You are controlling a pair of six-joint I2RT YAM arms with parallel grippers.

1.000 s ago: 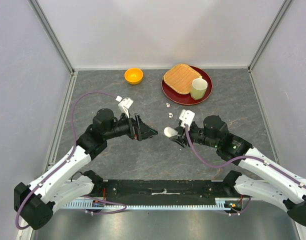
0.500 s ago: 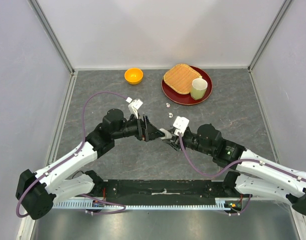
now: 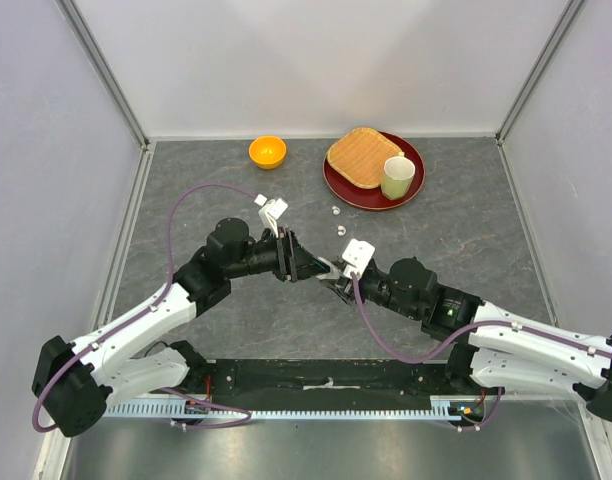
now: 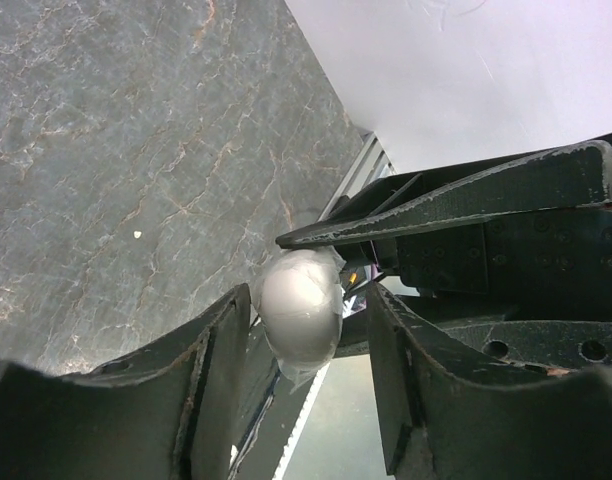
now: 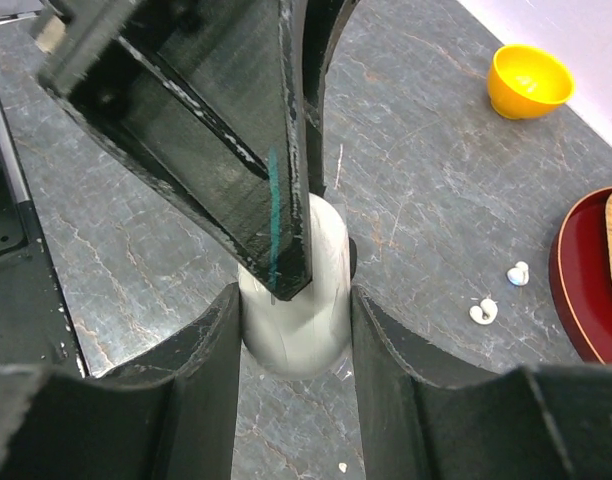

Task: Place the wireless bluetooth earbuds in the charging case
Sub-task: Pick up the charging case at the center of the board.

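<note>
A white oval charging case (image 3: pixel 329 267) hangs above the middle of the table, and my right gripper (image 3: pixel 337 281) is shut on it. The right wrist view shows the case (image 5: pixel 296 320) pressed between both fingers of that gripper (image 5: pixel 294 298). My left gripper (image 3: pixel 317 268) reaches in from the left, its jaws around the case's other end. In the left wrist view the case (image 4: pixel 299 305) lies against one finger of the left gripper (image 4: pixel 308 300), with a gap to the other. Two white earbuds (image 3: pixel 334 211) (image 3: pixel 341 230) lie on the table behind, also seen as earbuds (image 5: pixel 518 273) (image 5: pixel 482 312).
An orange bowl (image 3: pixel 267 151) stands at the back, left of centre. A red plate (image 3: pixel 336 185) at the back right carries a slice of toast (image 3: pixel 364 156) and a pale cup (image 3: pixel 397 177). White walls enclose the table on three sides.
Both arms have moved toward each other at the table's middle. The left gripper's jaws have narrowed from wide open to close around the case that the right gripper keeps holding.
</note>
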